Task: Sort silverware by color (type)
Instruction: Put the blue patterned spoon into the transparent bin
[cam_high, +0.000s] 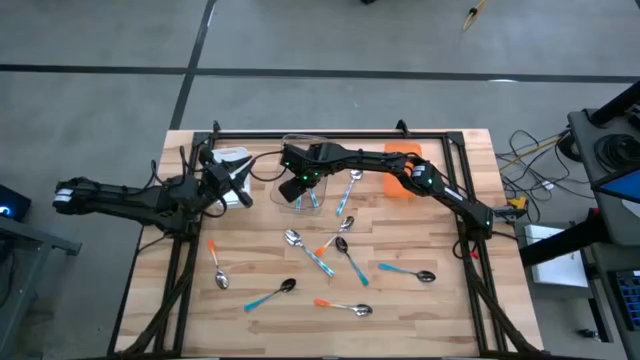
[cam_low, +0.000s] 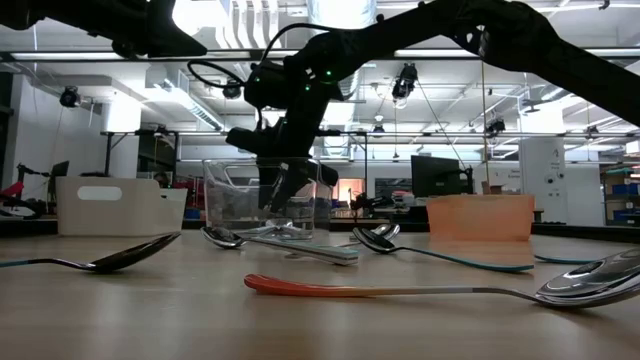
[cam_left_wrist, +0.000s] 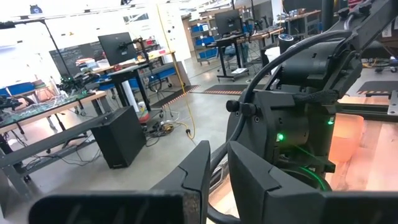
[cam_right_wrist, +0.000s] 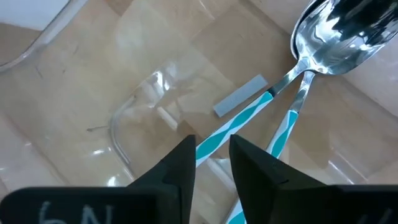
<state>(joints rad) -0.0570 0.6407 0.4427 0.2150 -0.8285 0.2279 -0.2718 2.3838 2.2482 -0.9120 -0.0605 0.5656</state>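
My right gripper (cam_high: 298, 190) (cam_low: 283, 195) points down into the clear bin (cam_high: 300, 138) (cam_low: 225, 195), open by a narrow gap (cam_right_wrist: 212, 152). Two spoons with teal-and-white handles (cam_right_wrist: 249, 118) lie on the bin's floor, bowls together (cam_right_wrist: 323, 31). One handle shows through the gap between my fingers, which hang above the floor. More spoons lie flat on the table: orange-handled (cam_high: 215, 265) (cam_high: 345, 307), teal-handled (cam_high: 270, 293), light blue (cam_high: 410, 272), several in the middle (cam_high: 320, 250). My left gripper (cam_high: 240, 185) (cam_left_wrist: 217, 168) waits at the left, level, slightly open and empty.
A white bin (cam_high: 232, 158) (cam_low: 120, 205) stands left of the clear one, and an orange bin (cam_high: 402, 165) (cam_low: 480, 215) to its right, partly under my right arm. A spoon (cam_high: 350, 190) lies just right of the clear bin. A black frame (cam_high: 330, 133) edges the table.
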